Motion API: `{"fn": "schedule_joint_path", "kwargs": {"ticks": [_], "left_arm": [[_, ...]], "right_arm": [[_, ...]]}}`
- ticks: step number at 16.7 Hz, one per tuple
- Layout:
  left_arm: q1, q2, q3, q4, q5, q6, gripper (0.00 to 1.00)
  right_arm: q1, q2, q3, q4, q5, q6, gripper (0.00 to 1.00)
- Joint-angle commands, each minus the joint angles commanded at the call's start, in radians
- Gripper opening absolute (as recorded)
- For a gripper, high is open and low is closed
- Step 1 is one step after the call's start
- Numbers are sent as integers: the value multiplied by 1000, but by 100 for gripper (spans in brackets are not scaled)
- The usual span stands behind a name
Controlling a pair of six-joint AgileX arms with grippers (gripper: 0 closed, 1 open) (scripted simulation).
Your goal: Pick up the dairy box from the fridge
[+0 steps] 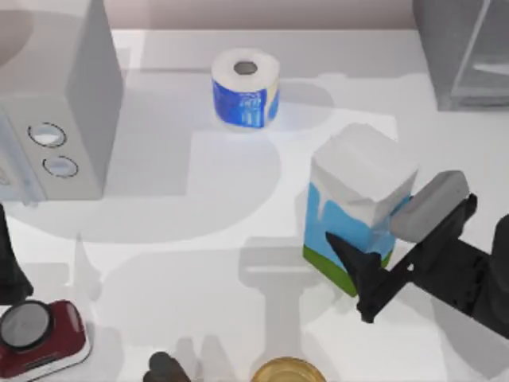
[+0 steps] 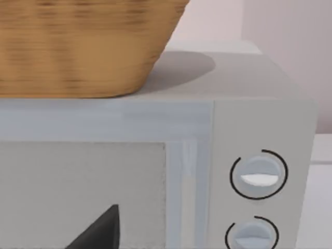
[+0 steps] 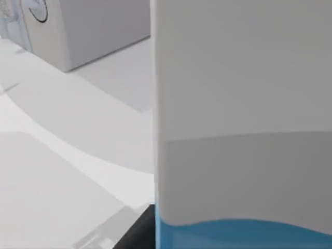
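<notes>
Holding the dairy box (image 1: 358, 203) up, right of centre over the table (image 1: 199, 239), well clear of the fridge (image 1: 465, 52) at the far right; right gripper (image 1: 382, 239) clamping the carton's lower right side, one finger crossing the green base. Judging the pick nearly finished, needing only a steady lift. Left gripper (image 2: 101, 231) idling near the microwave (image 2: 259, 155), fingers impossible to judge

I see a white surface (image 1: 199, 231) crossed by soft grey shadows, and a pale pinkish wall (image 1: 262, 12) behind it.
</notes>
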Motion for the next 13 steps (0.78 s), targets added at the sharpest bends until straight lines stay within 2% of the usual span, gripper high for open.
{"fn": "schedule_joint_path", "kwargs": {"ticks": [3, 7, 13], "left_arm": [[0, 0, 0, 0, 0, 0, 100], [0, 0, 0, 0, 0, 0, 100], [0, 0, 0, 0, 0, 0, 100]], "right_arm": [[10, 76, 23, 76, 13, 4, 0], [11, 81, 25, 81, 15, 5, 0], [11, 81, 25, 81, 15, 5, 45]]}}
